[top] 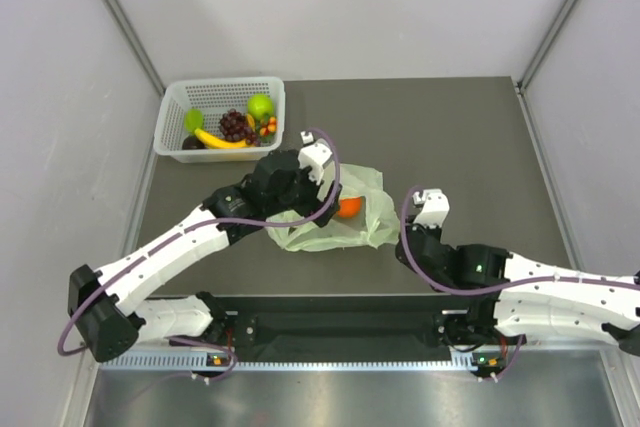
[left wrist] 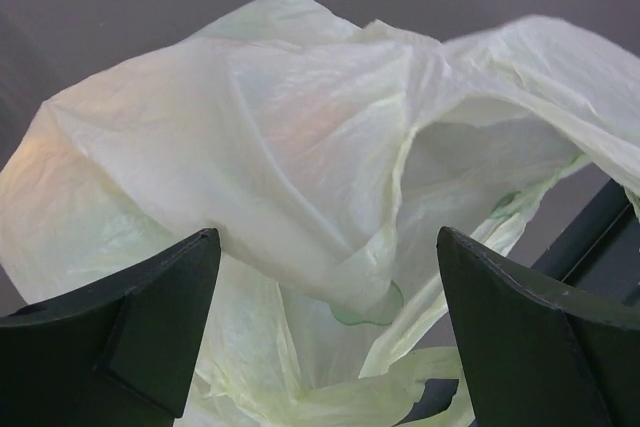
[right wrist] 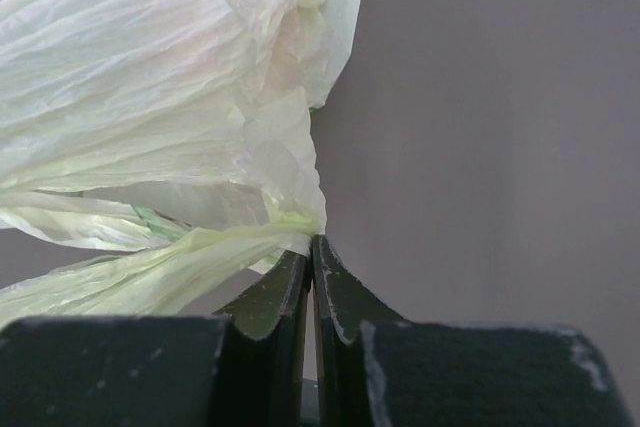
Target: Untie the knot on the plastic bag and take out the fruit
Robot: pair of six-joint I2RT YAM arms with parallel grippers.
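The pale green plastic bag (top: 366, 183) lies crumpled mid-table, and a small round orange (top: 349, 208) shows at its mouth. My left gripper (top: 325, 209) hangs over the bag beside the orange. In the left wrist view it (left wrist: 328, 237) is open, with bag film (left wrist: 280, 127) just ahead of its fingertips, nothing held. My right gripper (top: 400, 244) is at the bag's right edge. In the right wrist view it (right wrist: 312, 244) is shut on a twisted edge of the bag (right wrist: 130, 77). No tied knot shows. Other fruit in the bag is hidden.
A white lattice basket (top: 225, 83) stands at the back left with a banana (top: 222, 140), a purple grape bunch (top: 236, 125), a light green apple (top: 260, 106) and other small pieces. Grey walls enclose the table on three sides.
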